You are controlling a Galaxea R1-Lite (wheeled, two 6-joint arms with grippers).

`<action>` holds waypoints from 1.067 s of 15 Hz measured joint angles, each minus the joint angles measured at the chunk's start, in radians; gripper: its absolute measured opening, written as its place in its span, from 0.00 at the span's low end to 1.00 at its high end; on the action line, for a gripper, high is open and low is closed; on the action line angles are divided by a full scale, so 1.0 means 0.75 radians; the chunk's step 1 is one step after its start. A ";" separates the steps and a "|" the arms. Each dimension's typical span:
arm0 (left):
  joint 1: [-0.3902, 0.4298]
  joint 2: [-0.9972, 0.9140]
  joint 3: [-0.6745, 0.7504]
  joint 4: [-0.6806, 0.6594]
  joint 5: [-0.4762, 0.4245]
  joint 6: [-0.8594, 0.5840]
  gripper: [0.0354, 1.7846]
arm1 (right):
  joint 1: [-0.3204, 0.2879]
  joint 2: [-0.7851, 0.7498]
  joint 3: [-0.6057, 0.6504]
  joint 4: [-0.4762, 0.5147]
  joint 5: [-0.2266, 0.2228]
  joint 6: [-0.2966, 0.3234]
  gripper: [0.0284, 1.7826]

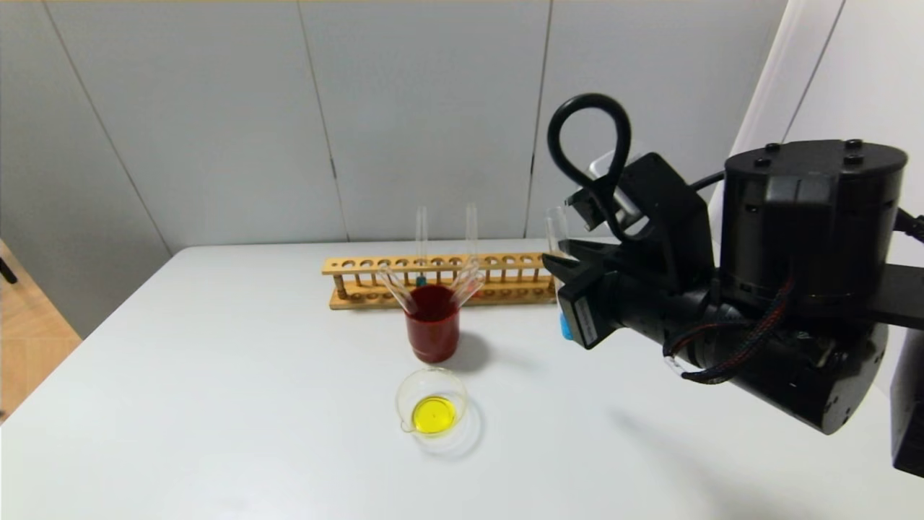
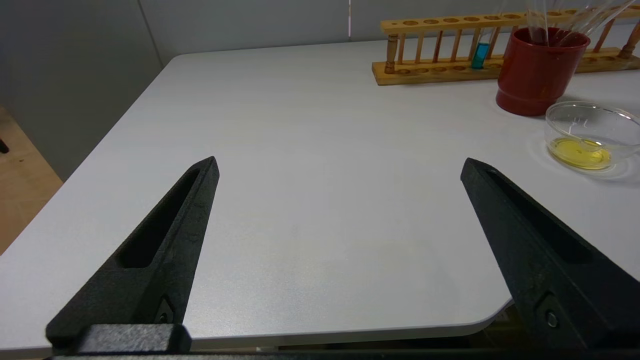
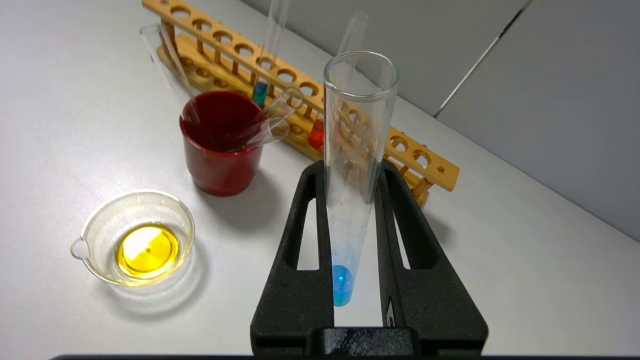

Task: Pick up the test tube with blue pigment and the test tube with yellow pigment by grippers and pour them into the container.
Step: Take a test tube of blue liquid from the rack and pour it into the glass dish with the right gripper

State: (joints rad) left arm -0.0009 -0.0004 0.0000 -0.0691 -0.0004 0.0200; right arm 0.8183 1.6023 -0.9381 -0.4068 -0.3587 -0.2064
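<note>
My right gripper [image 1: 570,271] is shut on the test tube with blue pigment [image 3: 350,150], a clear tube with a short blue column at its bottom [image 1: 565,328]. It holds the tube upright above the table, right of the rack and the red cup. The container [image 1: 399,401], a low clear glass dish with a spout, holds yellow liquid and stands in front of the cup; it also shows in the right wrist view [image 3: 95,220]. No tube with yellow liquid is in view. My left gripper [image 2: 340,167] is open and empty over the table's front left.
A wooden rack [image 1: 505,278] stands at the back, with a teal-blue tube [image 3: 259,93] and a red tube [image 3: 316,134] in it. A dark-red cup [image 1: 432,325] in front of the rack holds empty tubes [image 1: 393,285].
</note>
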 joint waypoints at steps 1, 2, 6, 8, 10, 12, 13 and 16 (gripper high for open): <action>0.000 0.000 0.000 0.000 0.001 0.000 0.96 | 0.004 0.019 -0.004 0.000 0.001 -0.022 0.14; 0.000 0.000 0.000 0.000 0.001 0.000 0.96 | 0.006 0.035 -0.008 0.000 0.006 -0.044 0.14; 0.000 0.000 0.000 0.000 0.001 -0.001 0.96 | 0.009 0.103 -0.026 -0.002 0.008 -0.124 0.14; 0.000 0.000 0.000 0.000 0.001 -0.001 0.96 | 0.009 0.143 -0.046 -0.002 0.009 -0.132 0.14; 0.000 0.000 0.000 0.000 0.001 -0.001 0.96 | 0.009 0.183 -0.066 -0.001 0.009 -0.155 0.14; -0.001 0.000 0.000 -0.001 0.001 -0.001 0.96 | 0.008 0.217 -0.081 0.000 0.009 -0.209 0.14; -0.001 0.000 0.000 -0.001 0.001 -0.001 0.96 | 0.009 0.234 -0.088 0.000 0.008 -0.239 0.14; -0.001 0.000 0.000 0.000 0.001 -0.001 0.96 | 0.010 0.275 -0.105 0.000 0.010 -0.308 0.14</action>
State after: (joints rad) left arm -0.0017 -0.0004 0.0000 -0.0691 0.0000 0.0196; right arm 0.8255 1.8089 -1.0170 -0.4068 -0.3511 -0.4372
